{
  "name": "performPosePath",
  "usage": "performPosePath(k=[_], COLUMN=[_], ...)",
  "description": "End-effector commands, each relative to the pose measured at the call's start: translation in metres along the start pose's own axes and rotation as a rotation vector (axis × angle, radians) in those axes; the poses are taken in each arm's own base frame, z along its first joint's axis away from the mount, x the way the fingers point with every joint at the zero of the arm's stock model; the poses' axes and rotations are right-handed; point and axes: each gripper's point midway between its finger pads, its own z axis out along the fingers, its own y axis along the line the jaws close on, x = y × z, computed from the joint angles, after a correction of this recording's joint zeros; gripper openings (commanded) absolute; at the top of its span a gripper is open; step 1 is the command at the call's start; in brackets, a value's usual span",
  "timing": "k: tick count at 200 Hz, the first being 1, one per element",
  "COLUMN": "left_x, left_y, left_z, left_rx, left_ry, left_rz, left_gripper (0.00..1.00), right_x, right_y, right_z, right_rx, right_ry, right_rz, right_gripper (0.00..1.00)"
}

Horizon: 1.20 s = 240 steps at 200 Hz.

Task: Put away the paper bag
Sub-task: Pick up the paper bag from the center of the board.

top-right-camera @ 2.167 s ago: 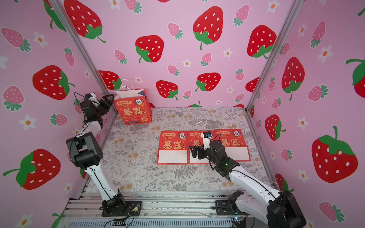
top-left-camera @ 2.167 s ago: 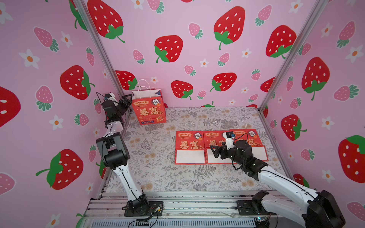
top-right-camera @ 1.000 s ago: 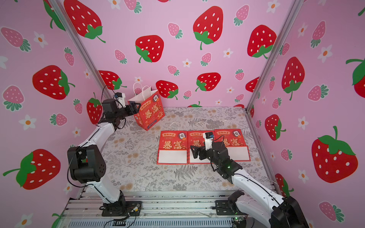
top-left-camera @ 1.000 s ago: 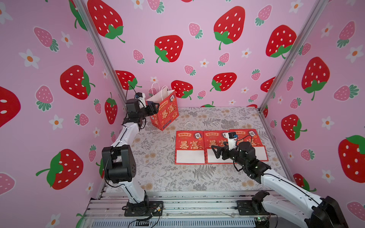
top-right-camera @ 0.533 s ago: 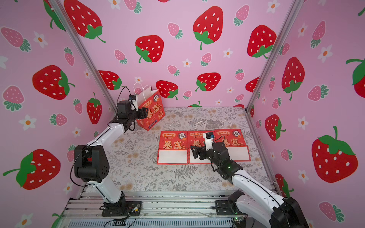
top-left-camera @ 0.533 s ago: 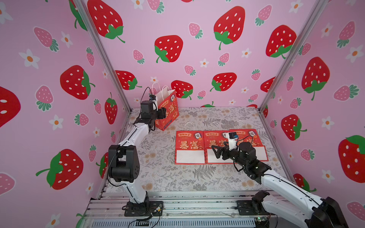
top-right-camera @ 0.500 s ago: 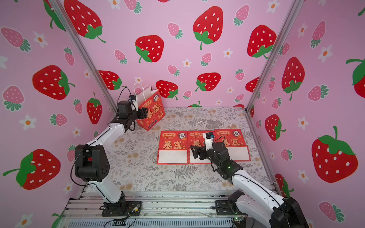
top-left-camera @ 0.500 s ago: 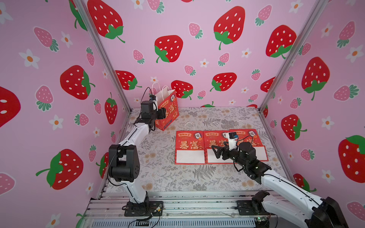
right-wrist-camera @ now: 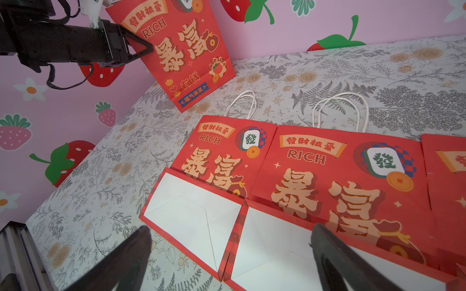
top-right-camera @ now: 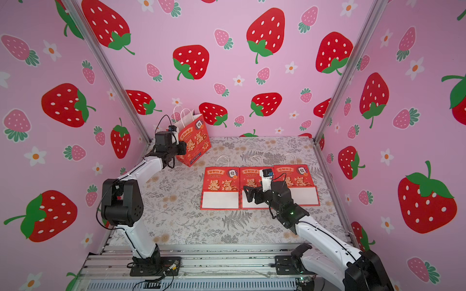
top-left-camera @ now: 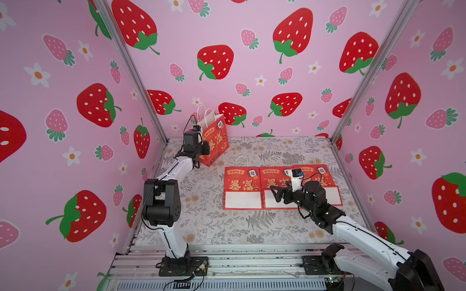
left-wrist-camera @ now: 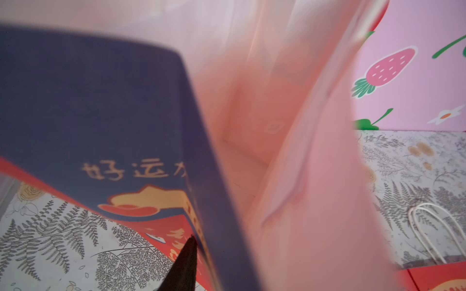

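Observation:
An opened red paper bag (top-left-camera: pixel 216 143) (top-right-camera: pixel 194 144) with white handles stands tilted near the back left corner. My left gripper (top-left-camera: pixel 205 148) (right-wrist-camera: pixel 148 47) straddles its side edge. In the left wrist view one black finger (left-wrist-camera: pixel 186 262) lies against the outside of the bag's dark blue side panel (left-wrist-camera: pixel 113 113). The other finger is hidden behind the paper wall, so the grip does not show. My right gripper (top-left-camera: pixel 274 192) (right-wrist-camera: pixel 230 230) hangs open and empty over the white bottom folds of two flat bags.
Three folded flat red bags lie in a row on the floral table (top-left-camera: pixel 201 226): left (top-left-camera: pixel 242 187), middle (top-left-camera: pixel 277 181), right (top-left-camera: pixel 325 176), handles toward the back. Pink strawberry walls close in the left, back and right sides.
The left arm has swung from the left wall toward the middle, carrying the standing bag along and turning it. Its jaws have been narrowing. The right arm has hardly moved.

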Motion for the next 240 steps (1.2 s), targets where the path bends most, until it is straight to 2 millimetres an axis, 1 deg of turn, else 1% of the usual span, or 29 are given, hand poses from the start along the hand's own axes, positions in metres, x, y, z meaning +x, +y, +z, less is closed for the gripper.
performPosePath(k=[1, 22, 35, 58, 62, 65, 70, 80, 83, 89, 106, 130, 173, 194, 211, 225, 240], left_x=[-0.019, -0.018, -0.018, -0.02, -0.021, -0.021, -0.022, -0.024, -0.025, -0.027, -0.029, -0.024, -0.027, -0.026, -0.022, -0.022, -0.028], left_y=[-0.007, -0.008, -0.009, -0.015, -0.015, -0.021, -0.023, -0.026, -0.027, -0.03, -0.036, -0.047, -0.068, -0.083, -0.097, -0.106, -0.114], left_z=[-0.005, -0.003, -0.004, -0.006, -0.007, -0.008, -0.01, -0.015, -0.017, -0.021, -0.035, -0.057, -0.11, -0.134, -0.154, -0.168, -0.182], left_rx=[0.02, 0.024, 0.03, 0.06, 0.06, 0.089, 0.102, 0.113, 0.116, 0.122, 0.138, 0.167, 0.259, 0.324, 0.418, 0.474, 0.515], left_ry=[-0.047, -0.044, -0.044, -0.049, -0.051, -0.05, -0.052, -0.055, -0.056, -0.06, -0.064, -0.067, -0.113, -0.129, -0.152, -0.164, -0.156], left_rz=[0.008, 0.009, 0.012, 0.027, 0.028, 0.03, 0.031, 0.03, 0.031, 0.033, 0.035, 0.033, -0.03, -0.079, -0.139, -0.146, -0.123], left_gripper=[0.29, 0.22, 0.16, 0.1, 0.09, 0.08, 0.07, 0.07, 0.02, 0.0, 0.0, 0.0, 0.0, 0.0, 0.0, 0.0, 0.0], right_x=[-0.008, -0.008, -0.008, -0.008, -0.009, -0.009, -0.009, -0.009, -0.009, -0.009, -0.008, -0.009, -0.009, -0.009, -0.009, -0.008, -0.007], right_y=[0.003, 0.003, 0.003, 0.003, 0.003, 0.003, 0.003, 0.004, 0.004, 0.004, 0.004, 0.004, 0.001, 0.002, 0.0, -0.001, -0.003], right_z=[0.0, 0.001, 0.0, 0.001, 0.001, 0.001, 0.001, 0.001, 0.001, 0.001, 0.003, 0.003, 0.002, 0.004, 0.002, 0.002, 0.001], right_rx=[-0.014, -0.016, -0.016, -0.018, -0.018, -0.018, -0.02, -0.023, -0.022, -0.024, -0.026, -0.027, -0.019, -0.022, -0.016, -0.009, -0.002], right_ry=[-0.016, -0.016, -0.017, -0.015, -0.016, -0.016, -0.017, -0.015, -0.015, -0.014, -0.005, -0.004, -0.008, -0.003, -0.01, -0.011, -0.013], right_rz=[0.006, 0.007, 0.007, 0.006, 0.006, 0.006, 0.006, 0.007, 0.007, 0.007, 0.008, 0.011, 0.023, 0.026, 0.032, 0.037, 0.043], right_gripper=[0.99, 0.99, 0.99, 0.99, 0.99, 0.99, 0.99, 0.99, 0.99, 0.99, 0.99, 0.99, 0.99, 0.99, 0.99, 0.99, 1.0])
